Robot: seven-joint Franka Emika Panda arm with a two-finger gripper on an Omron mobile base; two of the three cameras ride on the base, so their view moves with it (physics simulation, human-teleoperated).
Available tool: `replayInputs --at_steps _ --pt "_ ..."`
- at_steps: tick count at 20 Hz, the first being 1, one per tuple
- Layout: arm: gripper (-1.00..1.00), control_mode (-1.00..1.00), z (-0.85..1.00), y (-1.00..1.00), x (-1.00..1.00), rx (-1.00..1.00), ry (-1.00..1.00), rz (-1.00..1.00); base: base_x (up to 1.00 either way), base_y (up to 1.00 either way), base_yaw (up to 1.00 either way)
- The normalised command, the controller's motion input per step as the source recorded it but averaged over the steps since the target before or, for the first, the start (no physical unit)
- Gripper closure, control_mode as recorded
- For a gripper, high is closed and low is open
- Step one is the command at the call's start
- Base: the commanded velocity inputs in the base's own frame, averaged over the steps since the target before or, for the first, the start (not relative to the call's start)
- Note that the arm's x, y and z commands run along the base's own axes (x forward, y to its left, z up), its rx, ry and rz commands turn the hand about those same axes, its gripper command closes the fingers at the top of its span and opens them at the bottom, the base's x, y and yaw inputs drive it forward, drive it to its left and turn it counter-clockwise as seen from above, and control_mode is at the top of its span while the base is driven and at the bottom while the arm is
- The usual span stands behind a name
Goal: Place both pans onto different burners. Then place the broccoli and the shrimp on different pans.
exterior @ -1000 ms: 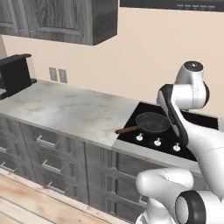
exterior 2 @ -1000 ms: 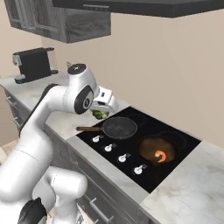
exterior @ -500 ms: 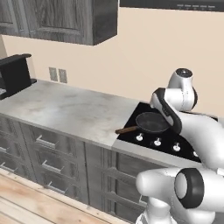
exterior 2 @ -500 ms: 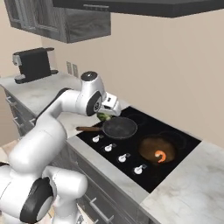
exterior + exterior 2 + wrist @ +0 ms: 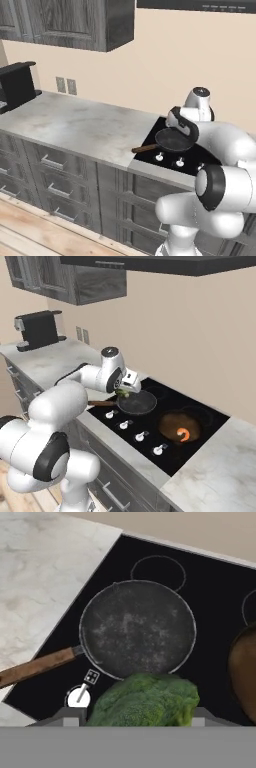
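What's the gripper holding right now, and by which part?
The broccoli, held between the fingers above the dark grey pan. The hand view shows only its green top; which part the fingers grip can't be told.

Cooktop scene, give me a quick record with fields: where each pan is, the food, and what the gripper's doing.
grey pan: dark grey pan with wooden handle, on the cooktop, nothing in it
brown pan: brown pan on another burner, to the grey pan's right in the right base view
shrimp: shrimp lies in the brown pan
broccoli: broccoli held between the fingers, above the grey pan's near edge
gripper: gripper shut on the broccoli
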Motion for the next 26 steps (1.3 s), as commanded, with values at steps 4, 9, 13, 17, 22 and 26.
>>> replayInputs --at_steps 4,9,13,17,22,26 --pt "1.0 -1.0 -0.48 -0.14 0.17 0.05 0.0 0.0 0.0 0.0 0.0" --pt "1.0 -1.0 -0.53 0.0 0.09 0.0 0.0 0.0 0.0 0.0 0.0" --pt "1.0 -1.0 -0.44 0.0 0.13 0.0 0.0 0.0 0.0 0.0 0.0" --pt "1.0 -1.0 -0.22 0.0 0.17 0.0 0.0 0.0 0.0 0.0 0.0" --pt "1.0 -1.0 -0.15 0.0 0.19 0.0 0.0 0.0 0.0 0.0 0.0" --pt "1.0 -1.0 -0.19 0.0 0.17 0.0 0.0 0.0 0.0 0.0 0.0"
